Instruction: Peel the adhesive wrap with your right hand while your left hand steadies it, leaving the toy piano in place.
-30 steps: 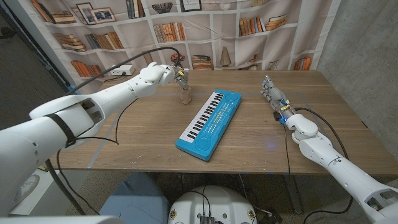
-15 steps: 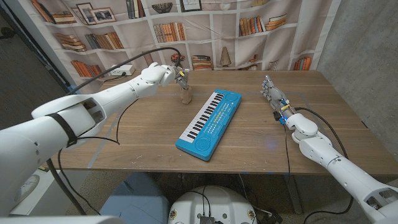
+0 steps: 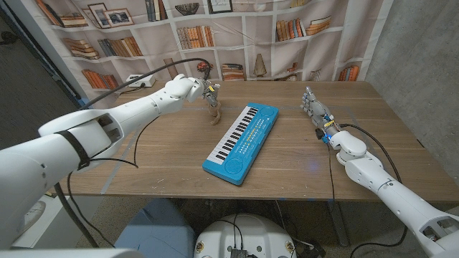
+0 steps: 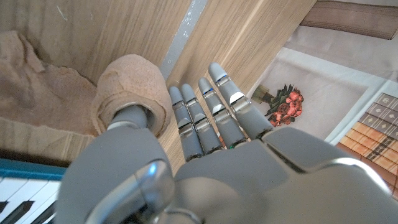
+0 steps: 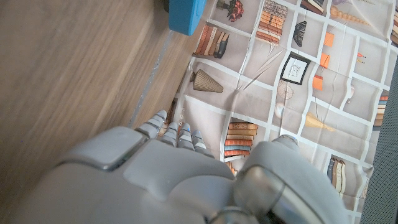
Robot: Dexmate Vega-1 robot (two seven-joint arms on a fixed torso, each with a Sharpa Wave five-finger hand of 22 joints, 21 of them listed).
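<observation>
A tan adhesive wrap roll (image 4: 130, 102) sits around my left hand's thumb, its loose tail (image 4: 37, 74) spread out beside it over the wood. In the head view my left hand (image 3: 206, 89) holds the wrap (image 3: 213, 107) above the table, just left of the far left corner of the blue toy piano (image 3: 240, 143). The hand's other fingers (image 4: 211, 112) stretch out straight past the roll. The piano lies slantwise mid-table, and its edge (image 4: 25, 186) shows close to the roll. My right hand (image 3: 313, 107) is held open above the table right of the piano, holding nothing; its back (image 5: 168, 174) faces the wrist camera.
A bookshelf-print backdrop (image 3: 237, 29) hangs behind the table's far edge. A white power strip (image 3: 136, 81) lies at the far left of the wooden table (image 3: 158, 158). The piano's corner (image 5: 186, 12) shows beyond my right hand.
My left hand has edged slightly toward the piano with the wrap on it. The right hand and the piano have not moved.
</observation>
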